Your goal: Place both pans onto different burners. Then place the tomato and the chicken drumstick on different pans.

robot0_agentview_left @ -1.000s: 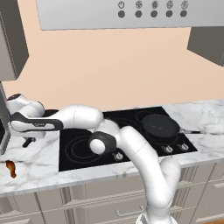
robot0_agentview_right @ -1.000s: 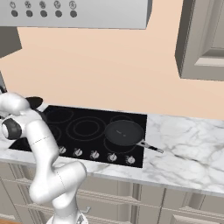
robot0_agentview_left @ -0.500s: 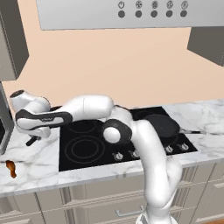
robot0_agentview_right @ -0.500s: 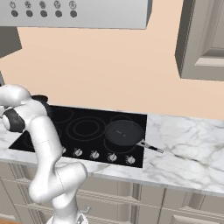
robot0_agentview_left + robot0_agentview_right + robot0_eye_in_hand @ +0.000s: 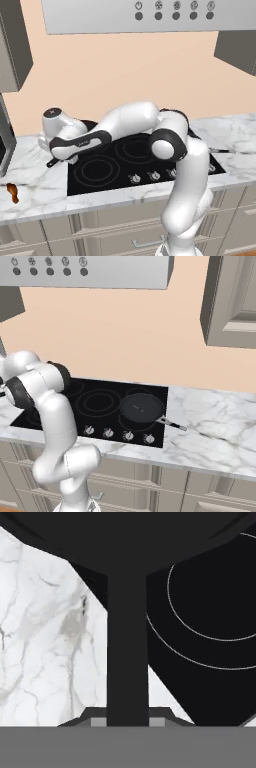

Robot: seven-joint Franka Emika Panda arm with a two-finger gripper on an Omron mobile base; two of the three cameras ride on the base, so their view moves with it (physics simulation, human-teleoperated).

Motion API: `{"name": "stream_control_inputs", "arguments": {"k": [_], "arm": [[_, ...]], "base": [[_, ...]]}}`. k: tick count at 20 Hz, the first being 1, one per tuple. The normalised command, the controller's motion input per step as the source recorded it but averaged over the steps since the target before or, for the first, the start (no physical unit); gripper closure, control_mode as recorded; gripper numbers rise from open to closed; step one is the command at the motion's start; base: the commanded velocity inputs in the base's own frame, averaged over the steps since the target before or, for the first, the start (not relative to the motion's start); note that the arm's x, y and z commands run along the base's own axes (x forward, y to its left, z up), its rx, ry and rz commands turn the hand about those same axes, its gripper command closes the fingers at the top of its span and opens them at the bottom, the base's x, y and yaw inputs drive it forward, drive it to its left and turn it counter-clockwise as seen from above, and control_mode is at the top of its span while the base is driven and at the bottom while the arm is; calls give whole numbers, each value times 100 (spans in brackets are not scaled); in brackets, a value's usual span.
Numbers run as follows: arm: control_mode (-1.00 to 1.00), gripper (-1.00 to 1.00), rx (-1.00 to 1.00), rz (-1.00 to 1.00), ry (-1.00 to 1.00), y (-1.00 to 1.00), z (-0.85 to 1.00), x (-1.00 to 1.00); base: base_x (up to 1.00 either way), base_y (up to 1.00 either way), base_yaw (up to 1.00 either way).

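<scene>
— Where are the pans?
— One pan [image 5: 142,407] sits empty on the cooktop's [image 5: 95,406] front right burner. The second pan [image 5: 125,532], also empty, hangs over the cooktop's left edge, the gripper [image 5: 128,719] with its jaws pinching the handle [image 5: 127,647].
— And the food?
— The drumstick [image 5: 12,192] lies on the counter [image 5: 35,187], well left of the cooktop.

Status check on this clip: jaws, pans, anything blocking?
Gripper jaws shut on second pan's handle, over cooktop's left edge. First pan sits on right front burner. Drumstick lies on counter, left. Nothing blocking.
</scene>
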Motion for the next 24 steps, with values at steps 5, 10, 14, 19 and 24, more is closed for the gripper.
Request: {"name": "stream_control_inputs", "arguments": {"k": [5, 10, 14, 19, 24], "arm": [[-100, 100, 13, -10, -3, -43, -3, -2], [-100, 100, 0, -11, 0, -21, 0, 0], [-100, 100, -2, -5, 7, -6, 0, 1], [-100, 100, 0, -3, 12, -12, 0, 7], [-100, 100, -1, -1, 7, -37, 0, 11]], "base": [[0, 0, 0], [0, 0, 0], [0, 0, 0], [0, 0, 0], [0, 0, 0]]}}
